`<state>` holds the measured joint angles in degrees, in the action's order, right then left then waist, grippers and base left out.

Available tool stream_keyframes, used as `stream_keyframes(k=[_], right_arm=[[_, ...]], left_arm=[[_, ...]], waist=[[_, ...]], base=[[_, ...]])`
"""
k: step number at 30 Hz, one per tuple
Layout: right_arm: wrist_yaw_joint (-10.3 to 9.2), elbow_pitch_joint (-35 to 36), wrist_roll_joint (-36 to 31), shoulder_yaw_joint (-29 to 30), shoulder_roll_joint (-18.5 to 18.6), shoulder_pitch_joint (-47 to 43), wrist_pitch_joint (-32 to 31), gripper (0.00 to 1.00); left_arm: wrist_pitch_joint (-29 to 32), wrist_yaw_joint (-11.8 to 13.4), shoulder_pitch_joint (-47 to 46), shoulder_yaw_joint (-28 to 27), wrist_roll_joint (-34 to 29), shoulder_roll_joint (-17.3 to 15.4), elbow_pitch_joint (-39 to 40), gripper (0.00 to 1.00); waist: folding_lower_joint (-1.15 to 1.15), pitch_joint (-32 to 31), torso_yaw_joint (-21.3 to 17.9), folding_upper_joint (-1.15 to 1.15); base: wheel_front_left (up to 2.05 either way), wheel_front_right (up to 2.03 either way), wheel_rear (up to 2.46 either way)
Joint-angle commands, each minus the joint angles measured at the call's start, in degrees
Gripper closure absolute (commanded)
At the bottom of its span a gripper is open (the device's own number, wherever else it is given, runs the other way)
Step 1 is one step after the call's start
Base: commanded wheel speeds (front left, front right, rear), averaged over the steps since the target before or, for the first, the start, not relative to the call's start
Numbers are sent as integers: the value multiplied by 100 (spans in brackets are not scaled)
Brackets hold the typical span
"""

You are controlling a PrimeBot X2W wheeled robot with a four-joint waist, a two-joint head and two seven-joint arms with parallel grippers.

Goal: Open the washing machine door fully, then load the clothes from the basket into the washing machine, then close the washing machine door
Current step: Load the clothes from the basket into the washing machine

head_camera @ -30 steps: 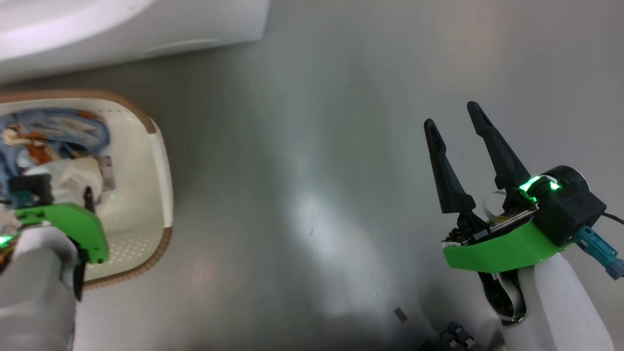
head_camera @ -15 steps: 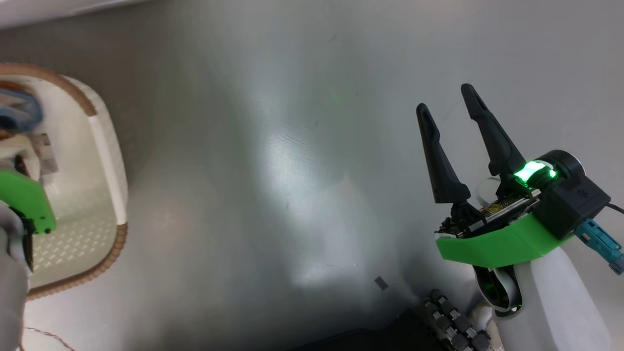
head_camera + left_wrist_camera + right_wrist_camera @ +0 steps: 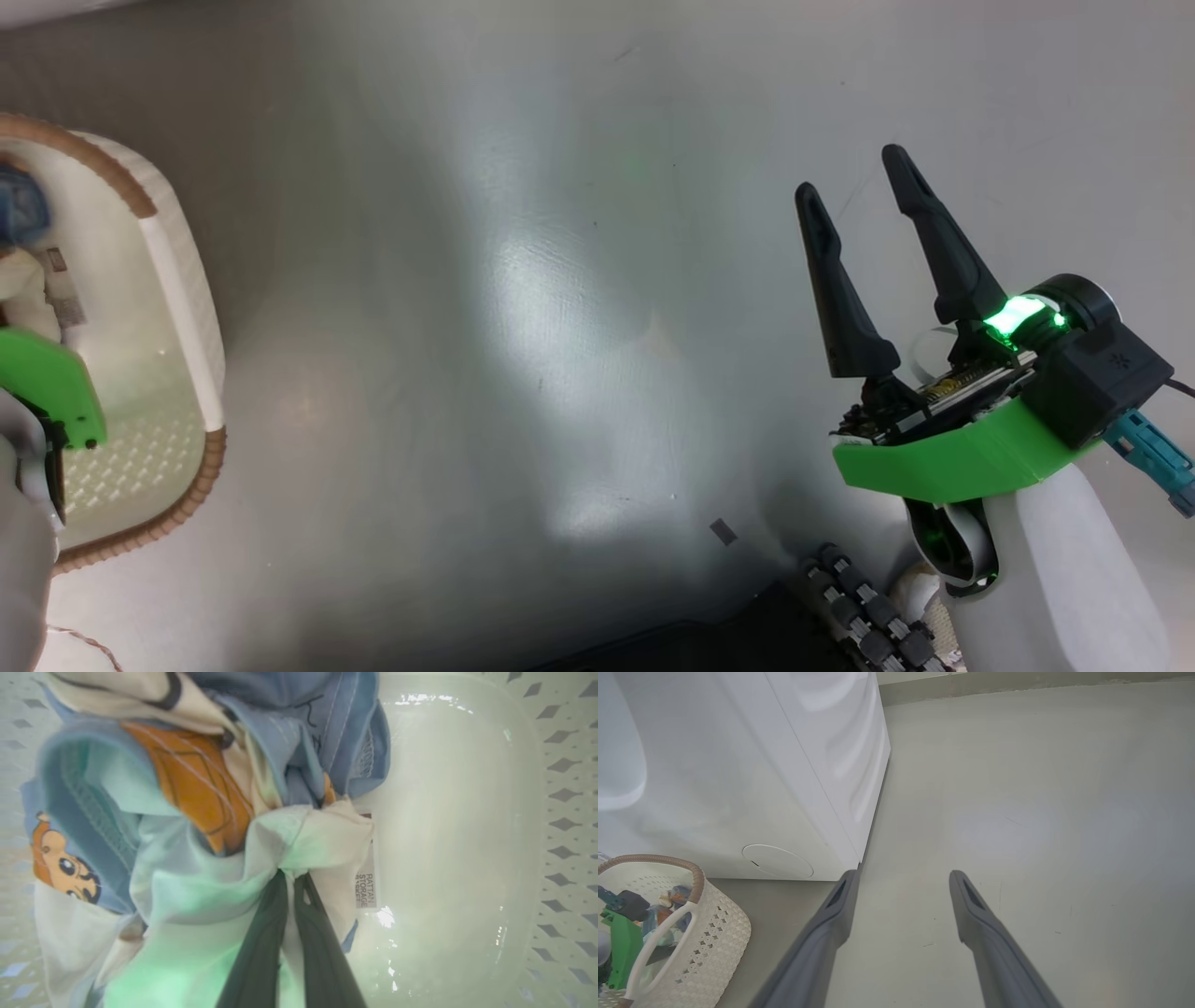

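The loading step is in hand: the left end effector point(image 3: 292, 876) is clenched on the light-blue cartoon-print and white clothes point(image 3: 187, 826) inside the cream perforated plastic basket point(image 3: 467, 812), the right end effector point(image 3: 851, 175) is released and idle, and the next move likely calls for lifting the bundle clear toward the white boxy washing machine point(image 3: 738, 765).

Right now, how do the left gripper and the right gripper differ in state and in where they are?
The left gripper is shut, its fingers pinching the clothes; the right gripper is open and holds nothing. The left gripper is down inside the basket; the right gripper hangs over bare floor near the washing machine. Both have two long dark fingers.
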<state>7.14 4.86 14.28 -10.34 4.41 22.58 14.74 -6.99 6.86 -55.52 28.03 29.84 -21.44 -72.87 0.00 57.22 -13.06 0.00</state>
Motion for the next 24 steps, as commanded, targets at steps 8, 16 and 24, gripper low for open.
stream_keyframes(k=[8, 16, 24], right_arm=[[35, 122, -51, 78, 73, -251, 26, 0], [35, 167, -156, 279, 208, -464, 26, 0], [35, 168, -220, 426, 328, -695, 26, 0]], left_arm=[[-585, 6, 252, 56, -92, 102, 107, 100], [-789, 99, 616, 152, -186, 454, 591, 100], [-799, 283, 1379, -250, -229, 603, 2037, 100]], waist=[[0, -286, 329, 0], [0, -745, 693, 0], [0, -1306, 993, 0]], base=[[0, 0, 0], [0, 0, 0], [0, 0, 0]])
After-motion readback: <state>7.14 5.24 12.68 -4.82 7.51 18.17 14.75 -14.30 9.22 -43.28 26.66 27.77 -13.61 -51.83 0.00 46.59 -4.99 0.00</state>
